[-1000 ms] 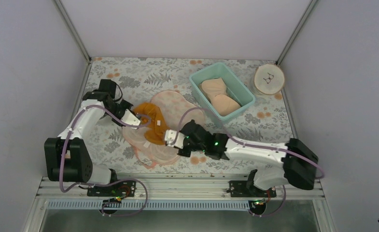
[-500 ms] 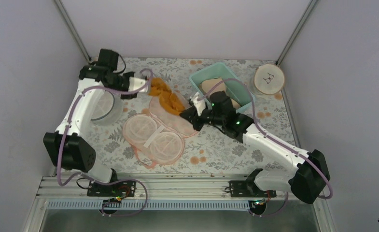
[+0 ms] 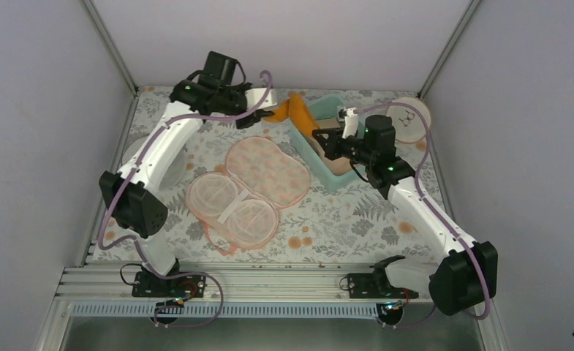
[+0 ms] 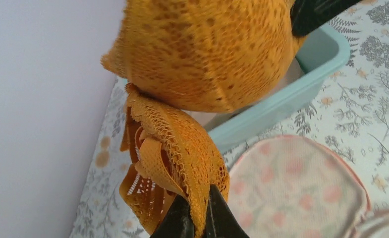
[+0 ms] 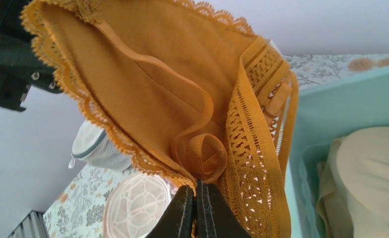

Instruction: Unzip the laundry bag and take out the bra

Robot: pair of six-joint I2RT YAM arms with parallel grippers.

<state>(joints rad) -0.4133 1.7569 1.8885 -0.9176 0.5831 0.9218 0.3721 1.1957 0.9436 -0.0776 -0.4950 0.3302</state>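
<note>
The orange bra (image 3: 299,112) hangs stretched in the air between both grippers, over the back-left rim of the teal bin (image 3: 374,148). My left gripper (image 3: 272,113) is shut on its lace edge (image 4: 198,214). My right gripper (image 3: 321,137) is shut on the bra's (image 5: 172,89) lower hem (image 5: 196,197). One padded cup (image 4: 202,59) fills the top of the left wrist view. The peach-pink laundry bag (image 3: 251,189) lies unzipped and spread flat mid-table, its white spoked rings showing in the near-left half; it appears below the bra in both wrist views (image 4: 296,183) (image 5: 133,206).
The teal bin (image 5: 326,114) holds a pale beige bra (image 5: 370,168). A round white mesh drum (image 5: 95,146) stands at the left, partly behind my left arm. A round wooden disc (image 3: 413,117) sits at the back right corner. Walls close in on three sides.
Both grippers lifted the orange bra out of the laundry bag and carried it up and back-right to the teal bin. The bag stayed open on the table.
</note>
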